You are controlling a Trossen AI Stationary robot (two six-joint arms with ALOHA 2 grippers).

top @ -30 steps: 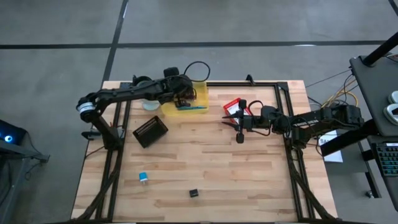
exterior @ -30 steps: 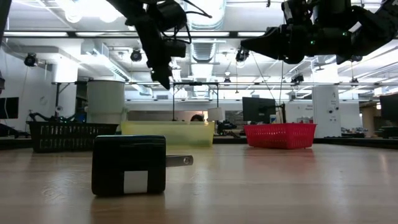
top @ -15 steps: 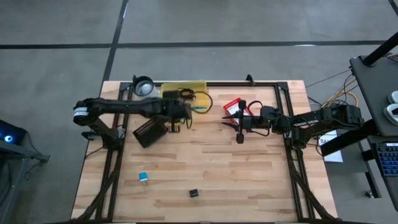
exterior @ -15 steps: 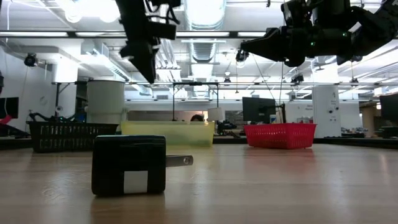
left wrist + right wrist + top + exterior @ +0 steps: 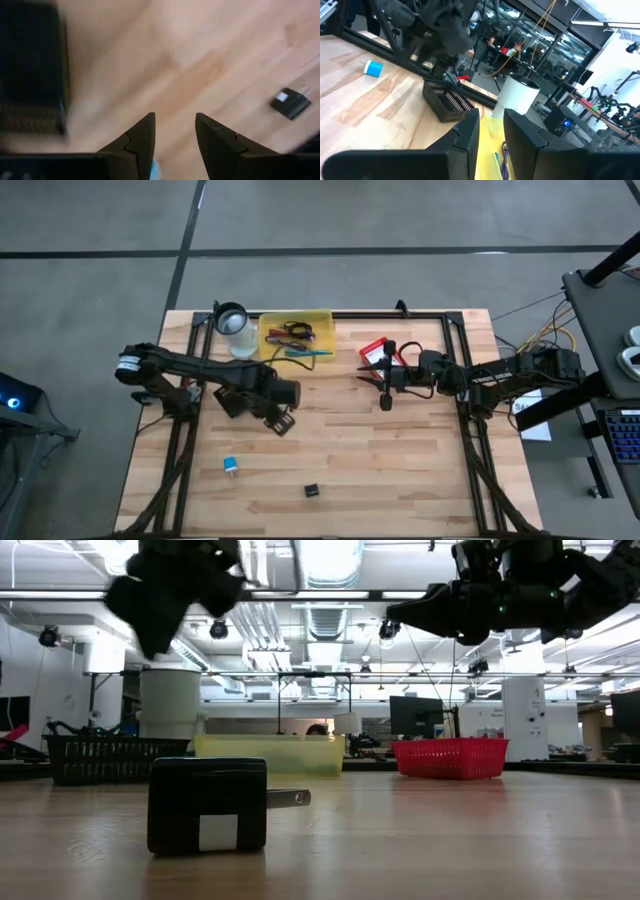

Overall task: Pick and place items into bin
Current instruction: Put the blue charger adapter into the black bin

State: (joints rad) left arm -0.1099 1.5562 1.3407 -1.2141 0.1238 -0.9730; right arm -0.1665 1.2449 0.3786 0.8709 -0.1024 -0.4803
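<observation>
My left gripper (image 5: 284,423) (image 5: 175,135) hangs open over bare table, just near of the black basket (image 5: 238,392), holding nothing. A small black cube (image 5: 312,491) (image 5: 290,103) (image 5: 208,805) and a tiny blue-white piece (image 5: 230,466) (image 5: 373,68) lie flat on the table toward the near edge. The yellow bin (image 5: 322,320) at the far edge holds a black coiled cable (image 5: 292,331), a teal pen (image 5: 308,352) and other small items. My right gripper (image 5: 378,378) (image 5: 491,125) waits open in the air beside the red basket (image 5: 372,351).
A white cup (image 5: 236,332) (image 5: 518,97) stands left of the yellow bin. The black basket (image 5: 447,100) sits under my left forearm. Black frame rails run along the table's left, right and far sides. Open wood lies between the two loose pieces and the arms.
My left gripper has swept from above the yellow bin toward the table's near edge, passing the black basket, and its wrist view is blurred by the motion. The black cable that hung at the gripper still hangs there. My right arm has kept still.
</observation>
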